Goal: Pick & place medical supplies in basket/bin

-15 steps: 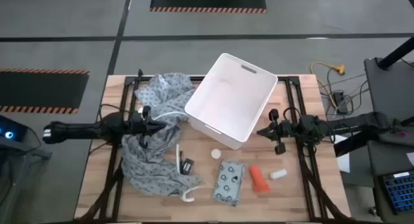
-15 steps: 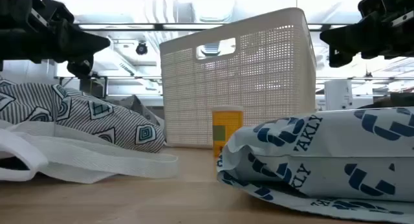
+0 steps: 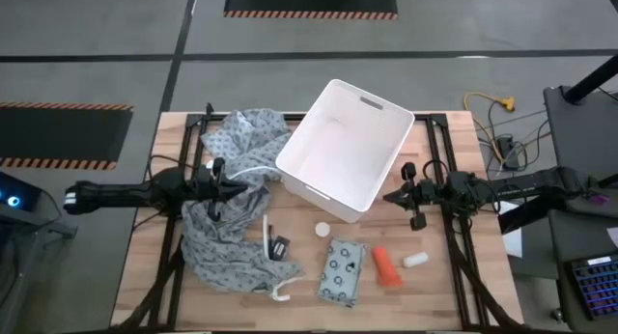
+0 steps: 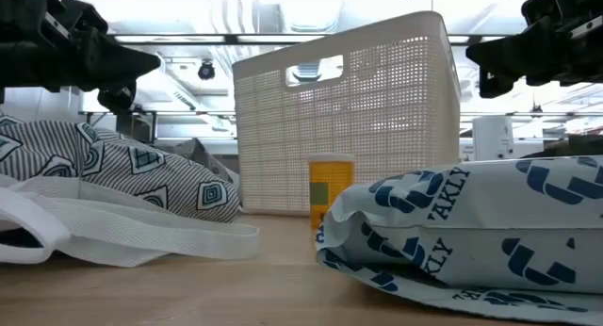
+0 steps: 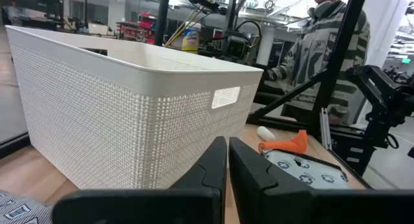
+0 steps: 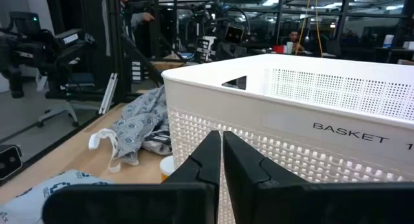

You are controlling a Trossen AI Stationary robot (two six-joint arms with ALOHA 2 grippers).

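- Basket point(image 3: 346, 151): white perforated tub, tilted on the far half of the table point(image 3: 145, 266), between my two arms. I see nothing inside it.
- Orange bottle point(image 3: 385, 266): lying on the near right of the table, just beside the teal packet point(image 3: 341, 272).
- Short white cylinder point(image 3: 415, 261): lying close to the right of the bottle, apart from it.
- White-capped yellow bottle: upright, alone on bare wood, near the basket's near wall.
- Patterned cloth point(image 3: 232, 233): heaped on the left side, one end against the basket, with a white strap point(image 3: 274, 262) trailing from it.
- Left gripper point(image 3: 224, 186): fingers pressed together, holding nothing, hovering over the cloth beside the basket.
- Right gripper point(image 3: 395, 195): fingers pressed together, holding nothing, hovering off the basket's right corner.
- Person point(image 5: 323, 49): standing beyond the table, seen past the left wrist.
- Risk, my judgement: no supply is picked yet. Orange bottle and cylinder lie on their sides and could roll from a closing pinch. The left arm could snag the cloth or strap. Either arm, hovering so near, could nudge the basket when lowering.
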